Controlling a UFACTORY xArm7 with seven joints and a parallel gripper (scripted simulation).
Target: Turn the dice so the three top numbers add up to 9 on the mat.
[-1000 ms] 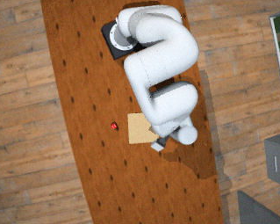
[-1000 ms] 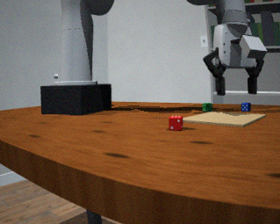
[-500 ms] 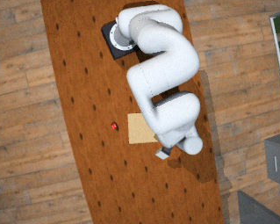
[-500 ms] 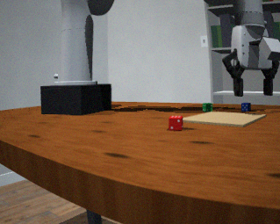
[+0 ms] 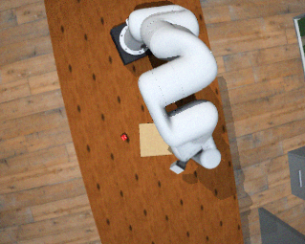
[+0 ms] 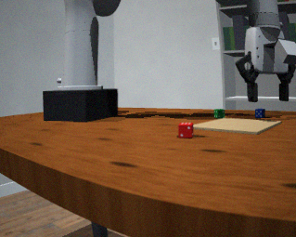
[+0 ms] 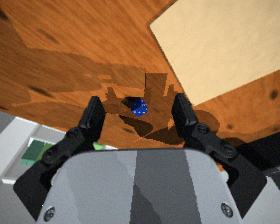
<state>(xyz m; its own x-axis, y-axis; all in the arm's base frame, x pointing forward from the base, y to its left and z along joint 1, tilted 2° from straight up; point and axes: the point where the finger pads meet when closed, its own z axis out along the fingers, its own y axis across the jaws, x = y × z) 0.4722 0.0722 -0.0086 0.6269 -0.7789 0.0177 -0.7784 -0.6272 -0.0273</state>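
Note:
The tan mat (image 6: 238,125) lies flat on the wooden table; it also shows in the overhead view (image 5: 153,140) and in the wrist view (image 7: 225,45). No die is on it. The red die (image 6: 186,129) sits on the table to the left of the mat, also seen from overhead (image 5: 124,137). The green die (image 6: 219,113) and the blue die (image 6: 260,112) sit on the table behind the mat. My gripper (image 6: 268,96) is open and empty, hanging well above the blue die. In the wrist view the blue die (image 7: 139,106) lies on the wood between my fingertips, far below.
The arm's black base (image 6: 80,104) stands at the table's far left. A bookshelf (image 6: 263,45) stands behind the table. The arm's body hides the green and blue dice from overhead.

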